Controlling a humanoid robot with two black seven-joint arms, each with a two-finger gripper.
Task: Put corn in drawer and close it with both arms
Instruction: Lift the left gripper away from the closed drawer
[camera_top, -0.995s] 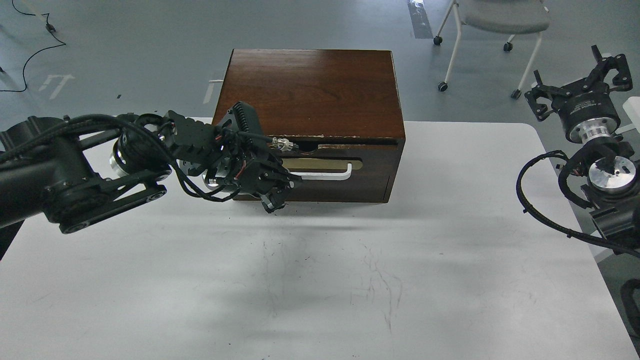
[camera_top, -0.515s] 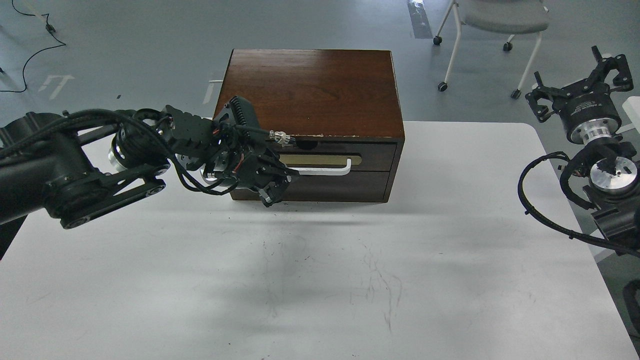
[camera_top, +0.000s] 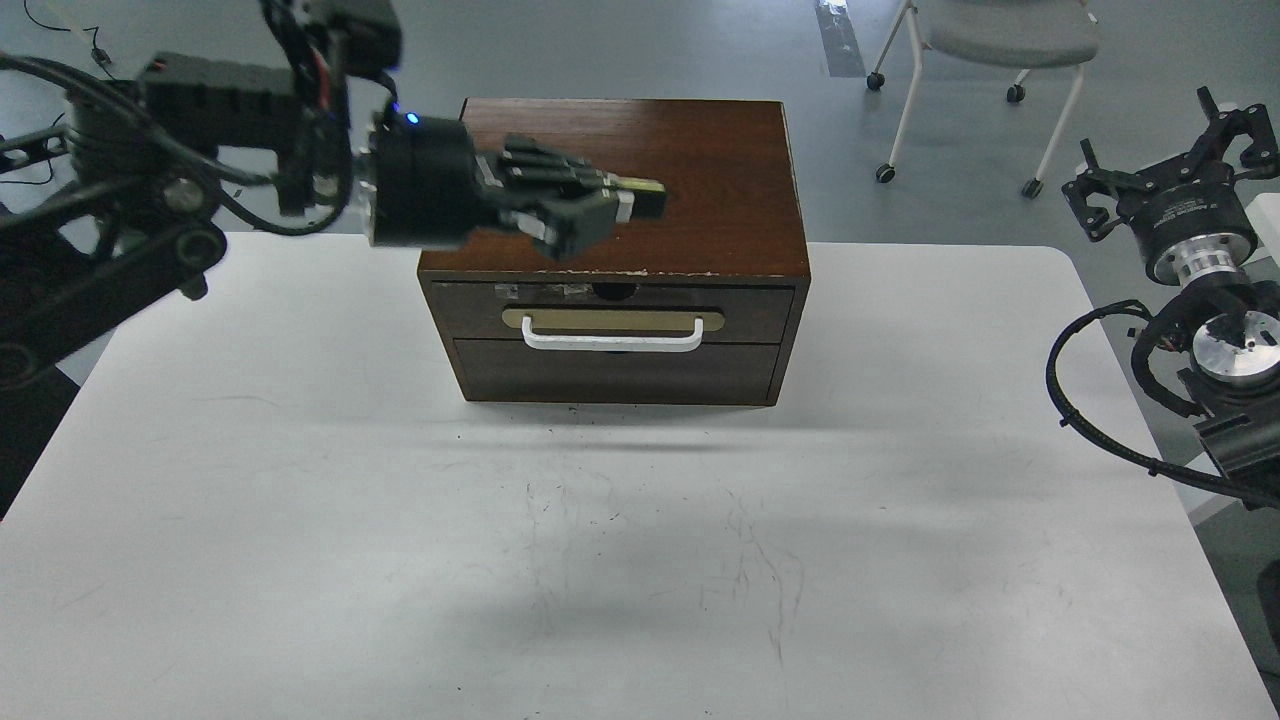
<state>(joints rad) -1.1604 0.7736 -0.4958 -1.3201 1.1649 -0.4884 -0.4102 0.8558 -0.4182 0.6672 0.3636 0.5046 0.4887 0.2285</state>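
Note:
The drawer (camera_top: 745, 312) is pushed in flush with the front of the dark brown cabinet (camera_top: 700, 180); its white bar handle (camera_top: 610, 343) sits on a tan plate. The corn is out of view. My left gripper (camera_top: 640, 203) hovers over the cabinet's top, pointing right, well above the drawer front; its fingers look pressed together with nothing between them, though the view is blurred. My right gripper (camera_top: 1170, 160) is off the table's right edge, raised, its claws spread wide and empty.
The white table (camera_top: 640, 560) carries only the cabinet, with a plain handleless panel (camera_top: 620, 372) under the drawer. A wheeled chair (camera_top: 990, 40) stands on the grey floor behind. My right arm's cables (camera_top: 1070, 400) loop over the table's right edge.
The drawer went from slightly open to fully shut. My left arm then lifted away from the drawer front and now sits above the cabinet top. The right arm barely moved.

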